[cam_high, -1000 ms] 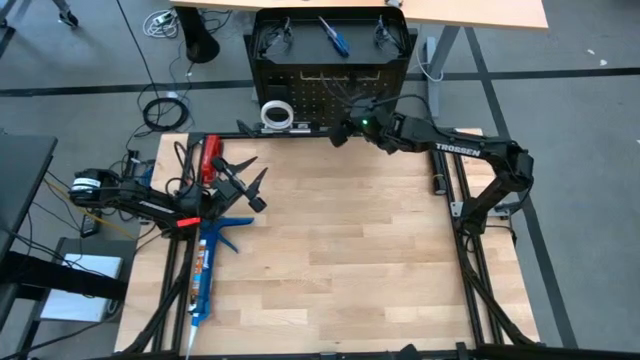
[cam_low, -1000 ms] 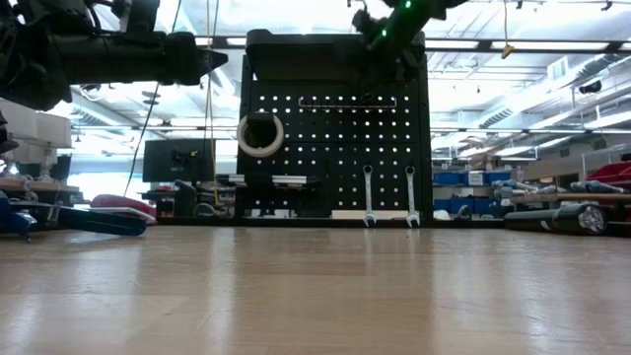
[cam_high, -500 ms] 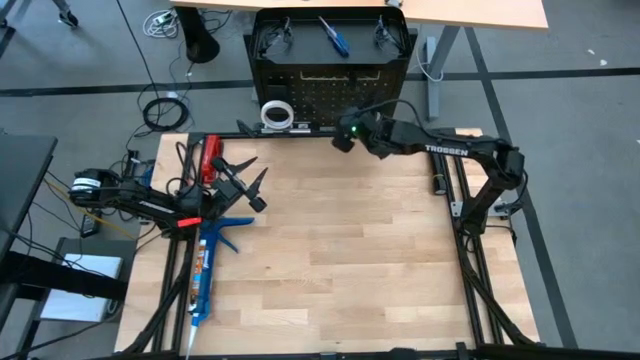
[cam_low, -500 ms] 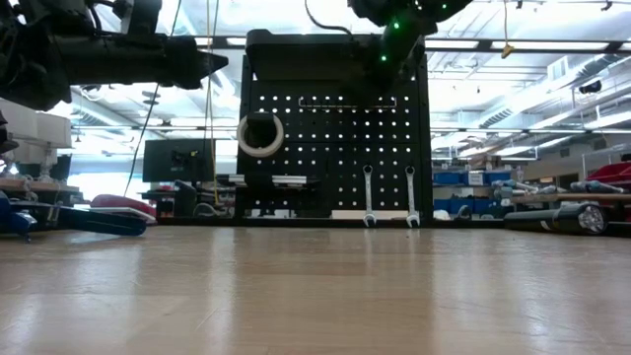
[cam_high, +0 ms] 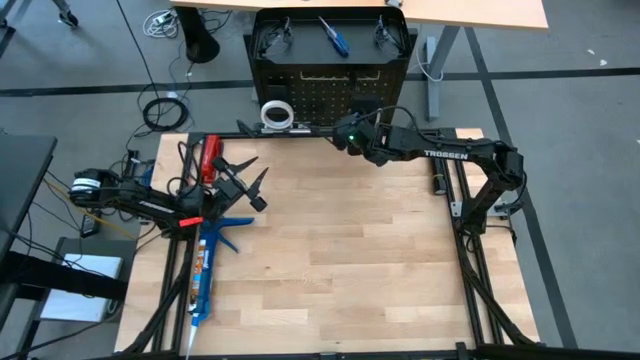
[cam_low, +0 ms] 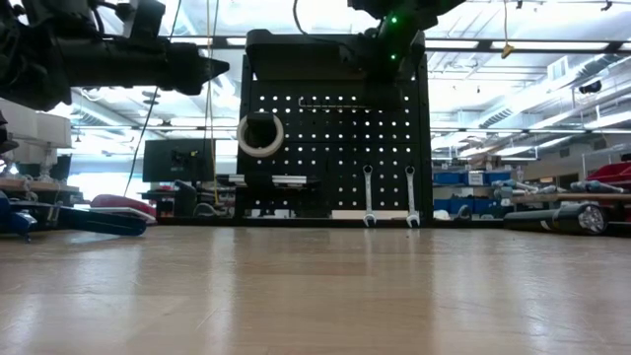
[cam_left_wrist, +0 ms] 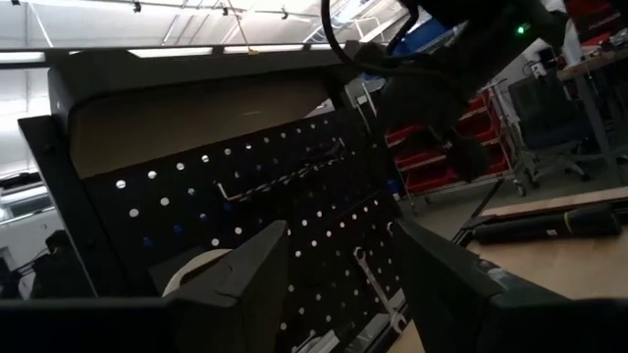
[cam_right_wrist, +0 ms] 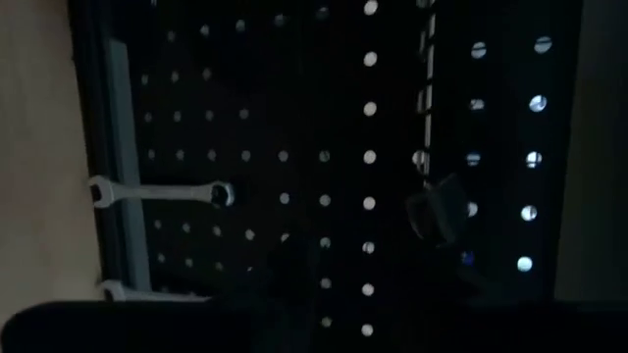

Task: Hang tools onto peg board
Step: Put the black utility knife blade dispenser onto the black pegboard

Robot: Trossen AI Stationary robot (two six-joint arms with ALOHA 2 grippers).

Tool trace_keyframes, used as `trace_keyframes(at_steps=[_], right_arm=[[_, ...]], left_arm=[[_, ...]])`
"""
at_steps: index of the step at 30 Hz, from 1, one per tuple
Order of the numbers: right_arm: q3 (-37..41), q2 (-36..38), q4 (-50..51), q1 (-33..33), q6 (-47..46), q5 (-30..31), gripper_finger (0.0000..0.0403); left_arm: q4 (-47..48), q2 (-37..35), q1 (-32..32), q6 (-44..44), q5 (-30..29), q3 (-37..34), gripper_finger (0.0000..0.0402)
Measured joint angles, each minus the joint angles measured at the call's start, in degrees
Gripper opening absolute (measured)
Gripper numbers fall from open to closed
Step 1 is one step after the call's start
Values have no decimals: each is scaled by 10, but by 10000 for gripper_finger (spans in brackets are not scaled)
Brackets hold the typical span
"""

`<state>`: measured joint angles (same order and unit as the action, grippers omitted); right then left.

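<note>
Black board nearly stocked, right arm turning its gripper

Black peg board [cam_high: 330, 85] stands at the table's [cam_high: 330, 260] 12 o'clock edge. Right gripper [cam_high: 345, 135] has turned almost in place over the last second and still hangs in front of the board's upper part; its fingers have narrowed and hold nothing I can make out.

White tape roll [cam_low: 260, 135] sits on a peg at 9 o'clock on the board; two silver wrenches [cam_low: 388, 194] hang at 5 o'clock.

Left gripper [cam_high: 245, 185] waits at the table's 9 o'clock, fingers spread, empty.
</note>
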<state>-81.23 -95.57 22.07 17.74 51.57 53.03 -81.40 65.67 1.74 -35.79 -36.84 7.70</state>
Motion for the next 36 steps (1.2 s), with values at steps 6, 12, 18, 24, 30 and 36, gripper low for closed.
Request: trace_keyframes(at_steps=[6,12,18,24,30,36], right_arm=[[0,0,-23,-4,64,-26,162],[0,1,-45,-8,86,-21,239],[0,1,-49,2,109,-17,288],[0,8,-41,32,78,-39,277],[0,41,24,8,9,-84,249],[0,76,13,5,-45,-135,238]], left_arm=[[27,0,23,0,-12,0,193],[57,0,51,0,-14,0,193],[63,0,69,7,-24,0,193],[45,0,104,47,-18,0,193],[47,1,117,46,-15,12,193],[46,4,117,47,-15,30,193]])
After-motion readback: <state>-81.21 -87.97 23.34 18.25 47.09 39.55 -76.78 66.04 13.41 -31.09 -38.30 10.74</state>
